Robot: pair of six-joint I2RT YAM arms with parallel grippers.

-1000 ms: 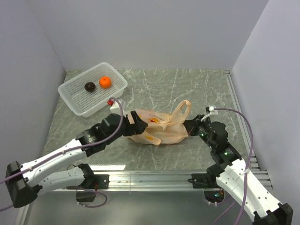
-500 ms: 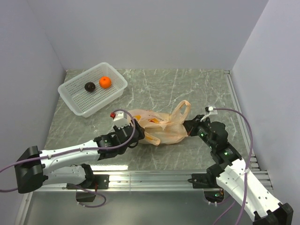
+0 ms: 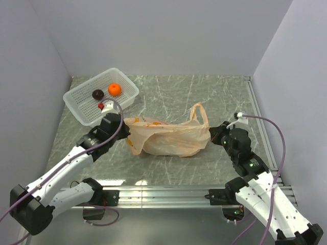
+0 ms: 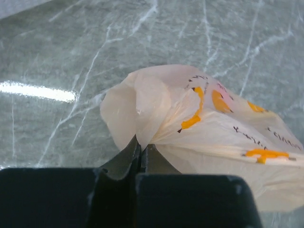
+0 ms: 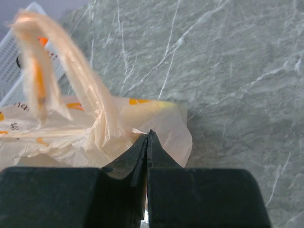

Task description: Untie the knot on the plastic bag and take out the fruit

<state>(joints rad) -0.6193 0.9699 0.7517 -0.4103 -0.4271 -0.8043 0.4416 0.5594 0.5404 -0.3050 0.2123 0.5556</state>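
Peach, one plastic bag [image 3: 168, 137] lies pinched at either end by left gripper [image 4: 141, 148] and right gripper [image 5: 147, 138].

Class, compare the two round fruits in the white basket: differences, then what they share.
The tangerine is bright orange; the dark fruit is brown-black. The tangerine looks slightly larger and lies right of the dark fruit. Both are round and rest in the basket.

We get bright, even overhead light, with soft shadow under the plastic bag [image 3: 168, 138]. Left wrist: glare streak on table [image 4: 237, 28] left of it. Right wrist: its handle [image 5: 71, 61] is blurred.
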